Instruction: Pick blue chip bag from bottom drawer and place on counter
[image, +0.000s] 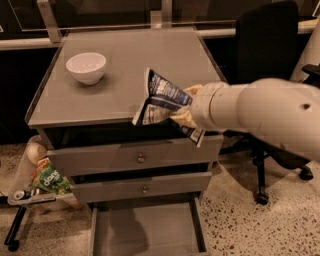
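My gripper (183, 111) is shut on the blue chip bag (159, 100), a crinkled dark-blue and white foil bag, and holds it in the air just above the front edge of the counter (130, 70). The white arm reaches in from the right. The bottom drawer (145, 227) stands pulled open below, a flat grey tray with nothing in it. The bag hangs in front of the cabinet's top right part.
A white bowl (86, 67) sits at the counter's back left. Two knobbed grey drawers (140, 159) are closed. A side tray (30, 197) at the left holds a green snack bag (50, 181). A black office chair (267, 55) stands at the right.
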